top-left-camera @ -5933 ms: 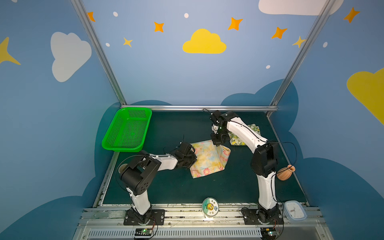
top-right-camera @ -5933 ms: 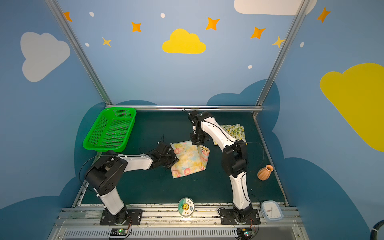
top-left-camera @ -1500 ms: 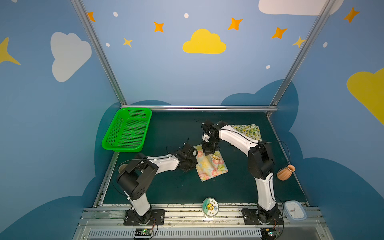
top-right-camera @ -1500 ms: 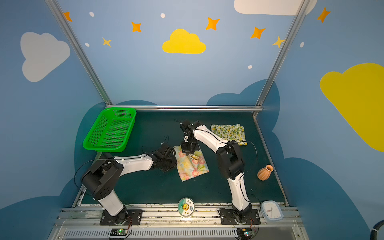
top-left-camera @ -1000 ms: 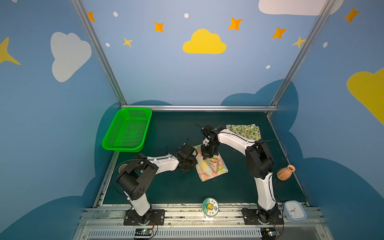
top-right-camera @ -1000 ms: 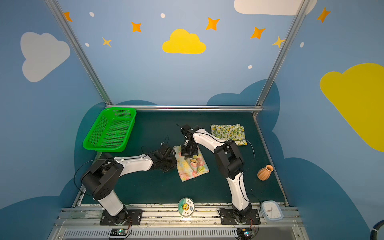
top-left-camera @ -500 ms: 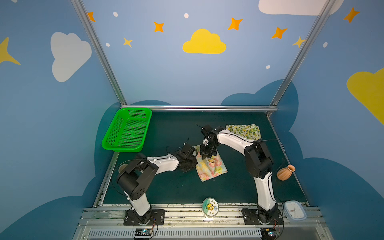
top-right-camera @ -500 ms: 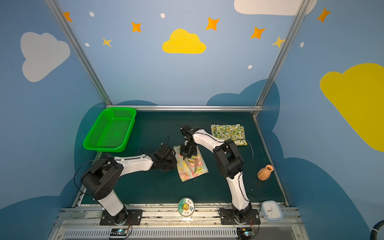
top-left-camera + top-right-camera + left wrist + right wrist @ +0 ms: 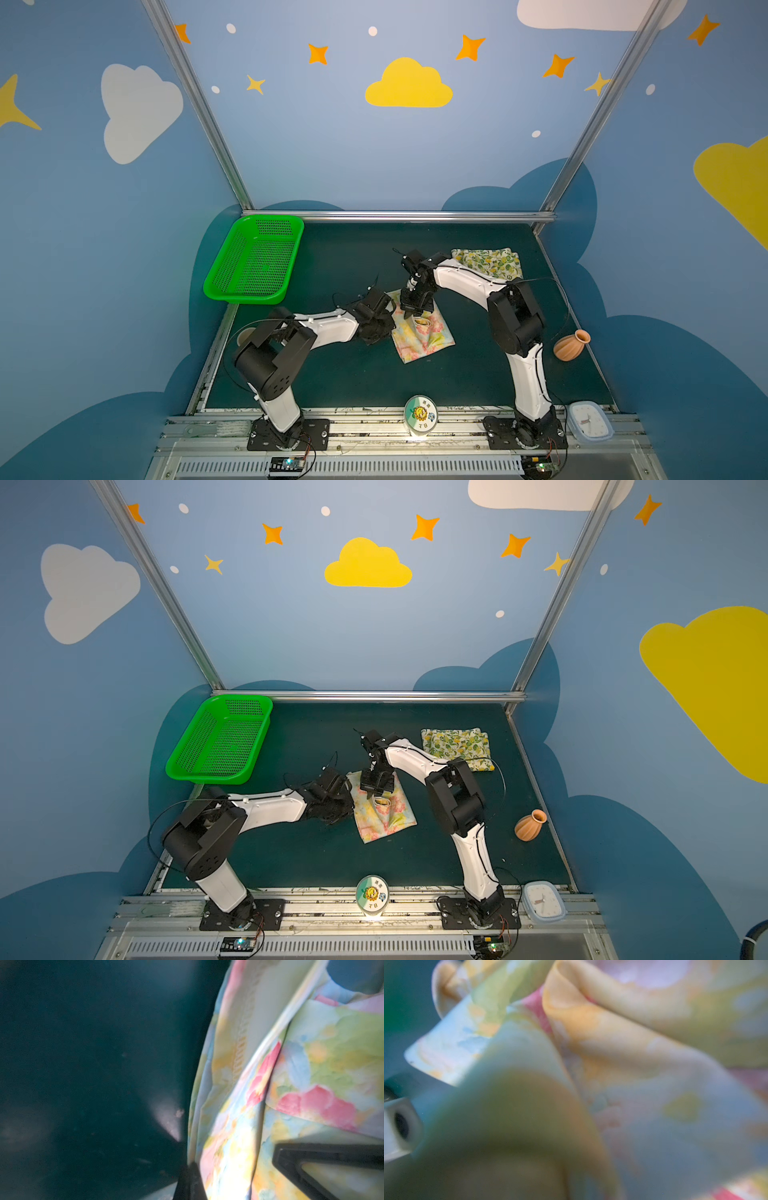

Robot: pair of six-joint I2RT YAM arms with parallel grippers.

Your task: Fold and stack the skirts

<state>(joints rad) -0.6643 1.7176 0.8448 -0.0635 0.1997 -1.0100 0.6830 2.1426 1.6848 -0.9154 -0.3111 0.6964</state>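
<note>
We see the flowered skirt [image 9: 428,338] in pale yellow, washed with pastel pink blooms and touches of soft green and light blue; the left wrist view shows the same watercolour blotches close up. The lemon skirt [image 9: 490,261] is cream, scattered with yellow lemons and green leaves. The basket [image 9: 232,266] is bright green mesh, the table [image 9: 353,374] dark green, the vase [image 9: 567,347] terracotta orange. The walls [image 9: 316,145] are blue with white and yellow clouds and orange stars.

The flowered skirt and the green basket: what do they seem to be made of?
The flowered skirt looks like thin cloth, matte: it lies in soft folds, with a stitched seam. The green basket looks like moulded plastic, slightly glossy: stiff perforated walls, smooth rim.
</note>
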